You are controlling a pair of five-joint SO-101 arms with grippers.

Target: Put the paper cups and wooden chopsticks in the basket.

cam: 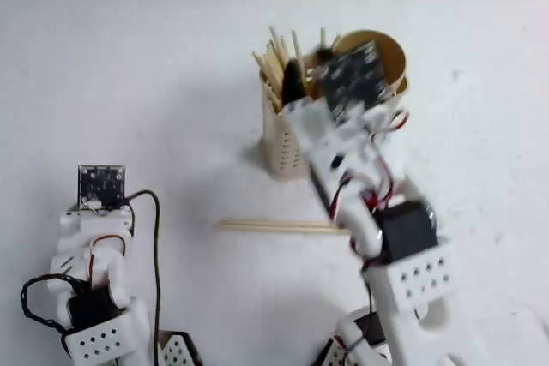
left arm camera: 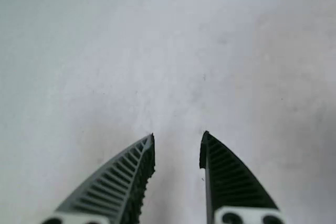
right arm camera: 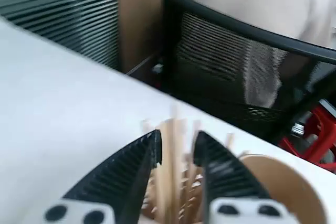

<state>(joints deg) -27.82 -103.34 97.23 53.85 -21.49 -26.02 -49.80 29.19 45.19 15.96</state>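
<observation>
The basket [cam: 281,145] is pale cream w/ lots of small holes; it stands near the middle of the white table [cam: 129,66]; a bunch of thin, light wood chopsticks [cam: 273,62] stands up in it, tips spread out a bit; a brown paper cup [cam: 384,47] w/ its open mouth up sits right by them at the basket's top; the arm hides its lower part; two more loose sticks [cam: 274,225] lie flat side by side on the table in front of the basket, not touching it; the right gripper [right arm camera: 177,137] hangs just over the standing chopsticks & some poke up right at its tip; can't tell if it grips any; the left gripper [left arm camera: 178,142] is low over bare table, well away from the basket; it's a bit open & holds nothing
</observation>
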